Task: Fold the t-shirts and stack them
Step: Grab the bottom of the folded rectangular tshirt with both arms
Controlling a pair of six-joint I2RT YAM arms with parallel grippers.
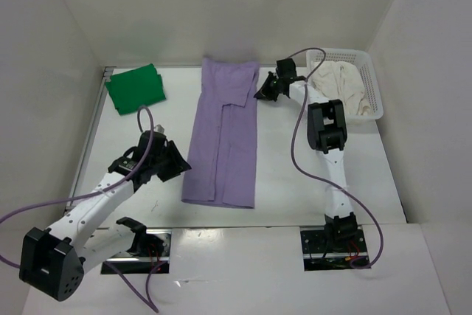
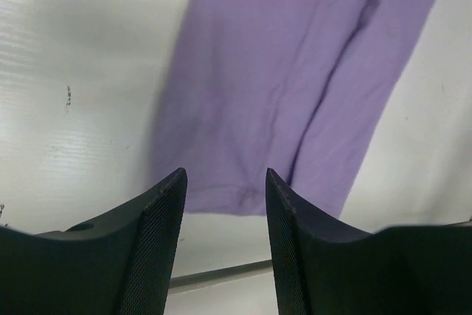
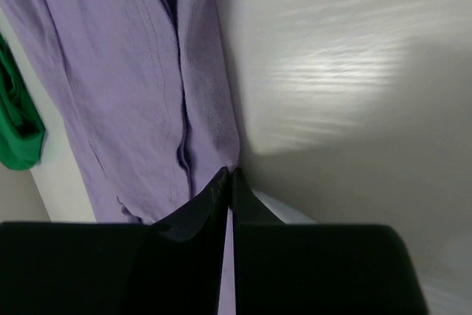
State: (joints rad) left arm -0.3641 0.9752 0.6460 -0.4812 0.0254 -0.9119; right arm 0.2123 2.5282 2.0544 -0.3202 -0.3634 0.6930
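The lavender shirt (image 1: 225,134) lies folded lengthwise in a long strip down the middle of the table. My right gripper (image 1: 261,92) is shut on its right edge; in the right wrist view the fingertips (image 3: 229,176) pinch the cloth's edge (image 3: 147,71). My left gripper (image 1: 179,164) is open and empty beside the strip's near left edge; the left wrist view shows the purple cloth (image 2: 295,79) just beyond the fingers (image 2: 158,204). The green shirt (image 1: 136,88) lies folded at the far left. The cream-white shirt (image 1: 341,84) lies bunched in the basket.
The white perforated basket (image 1: 372,86) stands at the far right corner. White walls enclose the table on three sides. A strip of the green shirt (image 3: 16,123) shows at the left edge of the right wrist view.
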